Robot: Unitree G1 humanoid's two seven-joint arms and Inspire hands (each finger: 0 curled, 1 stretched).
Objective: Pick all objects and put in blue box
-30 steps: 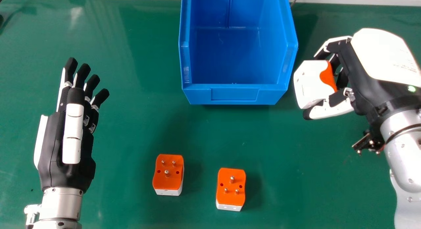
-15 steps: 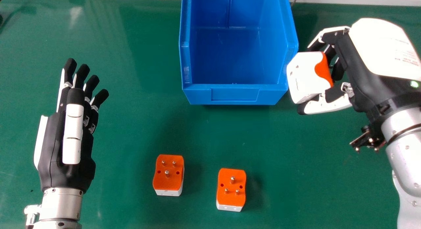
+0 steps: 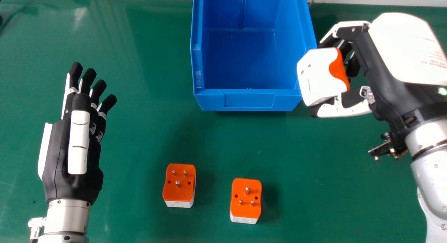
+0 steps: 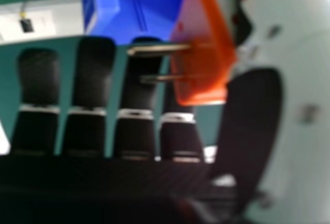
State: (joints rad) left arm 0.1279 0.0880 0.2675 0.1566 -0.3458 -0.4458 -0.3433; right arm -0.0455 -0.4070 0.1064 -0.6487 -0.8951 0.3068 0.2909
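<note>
Adapter (image 3: 314, 75), white and orange, is pinched between the thumb and bent fingers of right hand (image 3: 384, 82). Blue box (image 3: 249, 100) stands just left of this hand. Second adapter (image 3: 178, 190) and third adapter (image 3: 246, 210) lie left of it, nearer the robot. Left hand (image 3: 66, 180) has straight fingers.

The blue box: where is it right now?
In the head view, the blue box sits at the table's far edge, just right of the middle, with the right hand holding an adapter at its right side.
</note>
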